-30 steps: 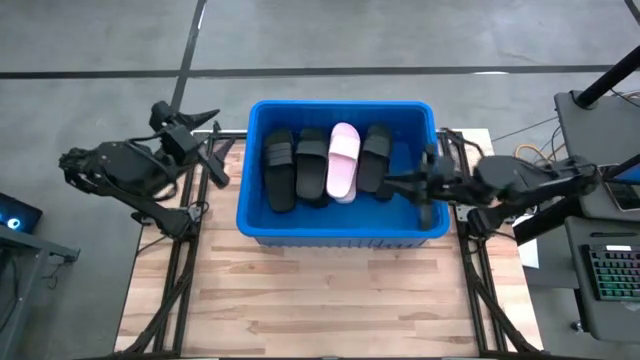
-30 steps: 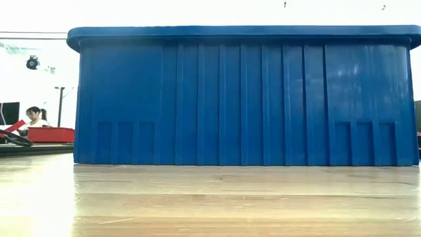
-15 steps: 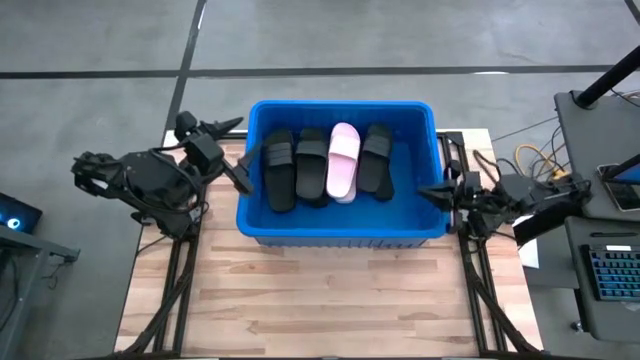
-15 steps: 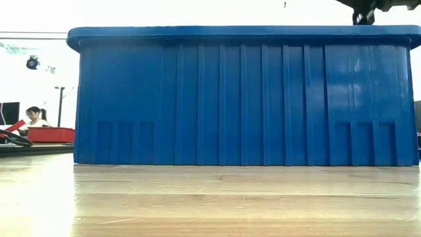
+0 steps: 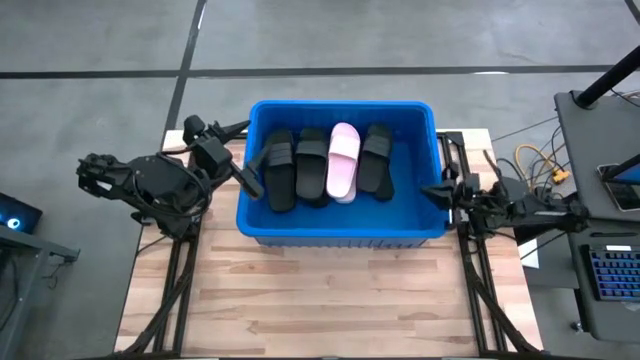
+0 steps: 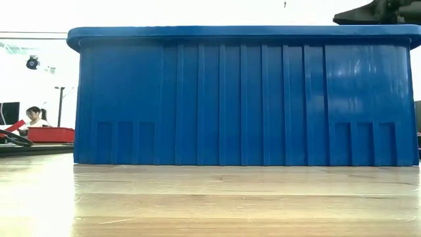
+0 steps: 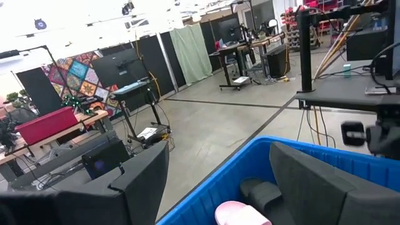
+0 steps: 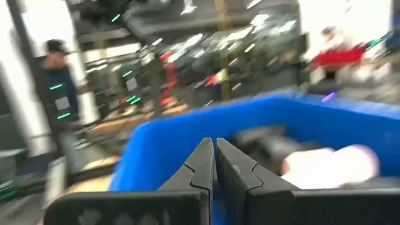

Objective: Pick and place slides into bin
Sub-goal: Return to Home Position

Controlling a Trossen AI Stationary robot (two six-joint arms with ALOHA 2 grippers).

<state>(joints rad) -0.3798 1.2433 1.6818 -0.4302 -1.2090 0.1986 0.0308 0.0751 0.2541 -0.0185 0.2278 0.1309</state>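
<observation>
The blue bin (image 5: 340,232) stands in the middle of the table. Three black slides (image 5: 311,165) and a pink slide (image 5: 344,160) lie side by side on its floor. My left gripper (image 5: 245,158) is open and level at the bin's left rim, pointing into the bin, with nothing between its fingers. Its wrist view looks over the rim (image 7: 250,159) at the pink slide (image 7: 240,214). My right gripper (image 5: 428,192) is shut and empty at the bin's right rim. In its wrist view the shut fingertips (image 8: 214,161) point over the bin toward the pink slide (image 8: 331,159).
In the low view the bin's ribbed wall (image 6: 243,99) fills most of the picture, and my right arm (image 6: 378,12) shows just above its rim. Bare wooden table (image 5: 330,300) lies in front of the bin. A desk with a keyboard (image 5: 610,270) stands at the right.
My left gripper has moved toward the bin's left rim, staying open. My right arm has drawn back from over the bin's inside toward the table's right edge and sunk until its gripper is at the right rim. The slides have kept their places.
</observation>
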